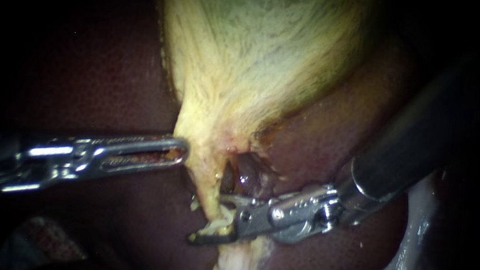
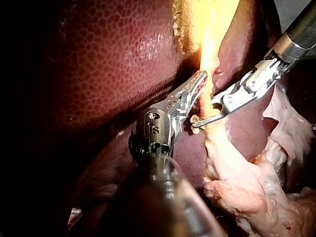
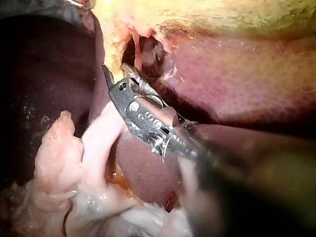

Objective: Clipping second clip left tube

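Slim steel right instrument [image 1: 215, 220] comes in from 3 o'clock, jaws open around the pale yellow tube [image 1: 206, 184], at 6 o'clock below the yellow-green gallbladder [image 1: 259, 49]. Slim steel left instrument [image 1: 182, 150]: jaws closed, empty, tip against the tube's 9 o'clock side.

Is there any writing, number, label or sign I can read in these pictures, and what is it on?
No text can be quoted.
Left instrument: one small stamped mark on its metal joint, left wrist view, too small to read reliably.
Right instrument: no writing shows.
Liver, gallbladder, tube: no writing or signs.
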Motion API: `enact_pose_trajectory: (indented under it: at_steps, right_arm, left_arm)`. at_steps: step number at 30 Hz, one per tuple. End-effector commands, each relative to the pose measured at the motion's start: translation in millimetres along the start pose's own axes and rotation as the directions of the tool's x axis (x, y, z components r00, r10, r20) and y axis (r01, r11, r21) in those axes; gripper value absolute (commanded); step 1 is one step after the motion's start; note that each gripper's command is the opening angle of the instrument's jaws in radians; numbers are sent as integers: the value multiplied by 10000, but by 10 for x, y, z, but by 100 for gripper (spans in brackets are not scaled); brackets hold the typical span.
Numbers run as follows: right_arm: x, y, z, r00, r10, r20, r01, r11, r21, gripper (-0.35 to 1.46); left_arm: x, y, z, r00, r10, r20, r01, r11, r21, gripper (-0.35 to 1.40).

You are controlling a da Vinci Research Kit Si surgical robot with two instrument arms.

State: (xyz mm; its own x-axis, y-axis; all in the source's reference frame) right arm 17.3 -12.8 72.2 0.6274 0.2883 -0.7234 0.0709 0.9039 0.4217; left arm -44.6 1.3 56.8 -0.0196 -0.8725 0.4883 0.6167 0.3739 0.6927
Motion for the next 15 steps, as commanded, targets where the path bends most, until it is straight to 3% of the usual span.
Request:
enact_pose_trajectory:
  at_steps: [1, 15]
  right_arm:
    - [0, 0, 0, 10000, 27, 42, -27, 10000, 31, -35]
    - [-4, -2, 2, 9989, 458, 66, -459, 9987, 213, -35]
  left_arm:
    - [0, 0, 0, 10000, 0, -1, 0, 10000, -6, -35]
    - [0, -1, 2, 10000, -3, 3, 3, 10000, -13, -35]
